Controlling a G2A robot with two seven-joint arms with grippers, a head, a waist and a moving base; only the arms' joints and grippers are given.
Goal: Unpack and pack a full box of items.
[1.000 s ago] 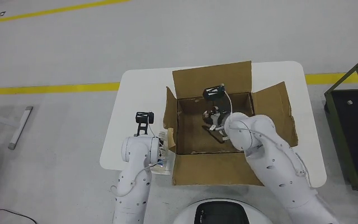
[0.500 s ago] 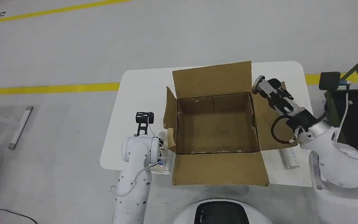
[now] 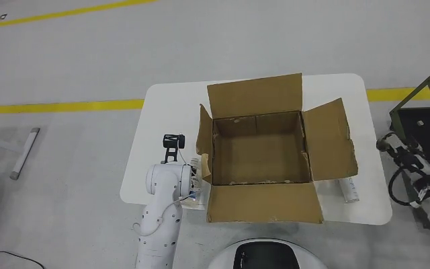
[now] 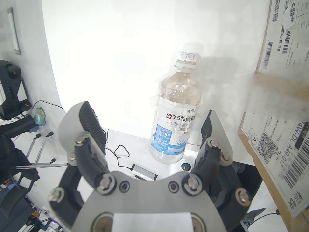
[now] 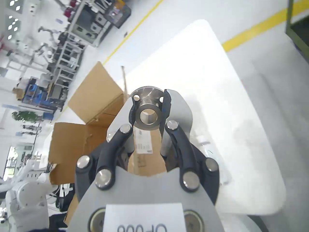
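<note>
One flange (image 5: 147, 118), indistinct from above, sits clamped in right gripper (image 5: 149, 100).

A white rounded-corner table (image 3: 161, 107) carries an open brown cardboard box (image 3: 255, 94) at its middle. A clear plastic bottle (image 4: 175, 121) rests just beside the box's left wall. A small white cylinder (image 3: 350, 190) lies against the box's right flap.

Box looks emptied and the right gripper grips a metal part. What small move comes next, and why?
Probably carry the metal fitting inward over the bare table and lower it there. The right gripper is shut on it at the table's edge, and the box shows nothing inside.
</note>
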